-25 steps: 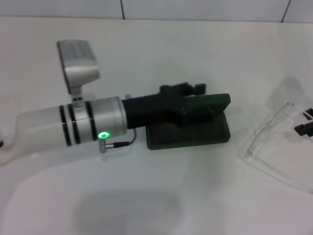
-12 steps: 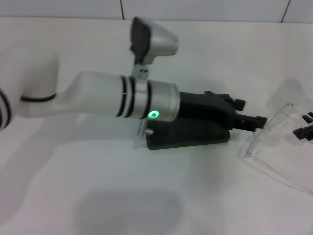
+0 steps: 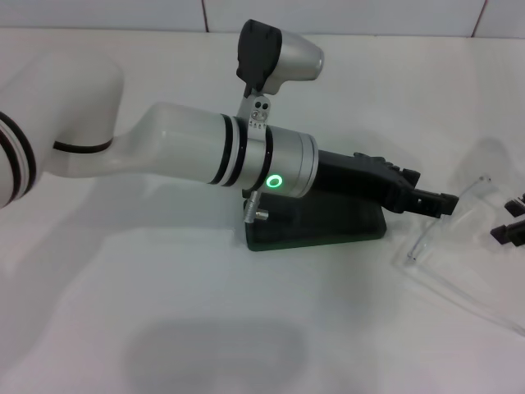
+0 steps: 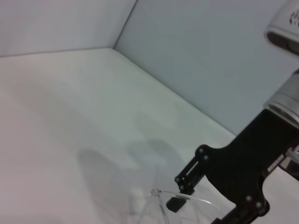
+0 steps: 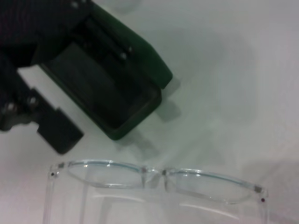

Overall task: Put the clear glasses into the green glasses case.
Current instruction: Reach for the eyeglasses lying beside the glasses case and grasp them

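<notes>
The green glasses case point(image 3: 328, 234) lies mid-table, mostly hidden under my left forearm. In the right wrist view the case point(image 5: 112, 93) stands open, lid raised, with a dark empty lining. The clear glasses point(image 3: 428, 236) lie on the table to the right of the case, arms pointing right; they also show as clear glasses point(image 5: 154, 175) and clear glasses point(image 4: 187, 199). My left gripper point(image 3: 433, 202) reaches over the case's right end, close to the glasses' near corner; the same left gripper point(image 5: 56, 130) shows beside the case. My right gripper point(image 3: 510, 220) sits at the right edge by the glasses' arms, its two tips apart.
A white tabletop point(image 3: 205, 328) runs to a white tiled wall point(image 3: 344, 15) at the back. My left arm's white forearm point(image 3: 189, 152) and its wrist camera point(image 3: 279, 57) span the left and middle. The right arm point(image 4: 243, 172) fills one corner of the left wrist view.
My left arm has swung right, from over the case's lid to past its right end, next to the glasses. The right gripper has sunk a little.
</notes>
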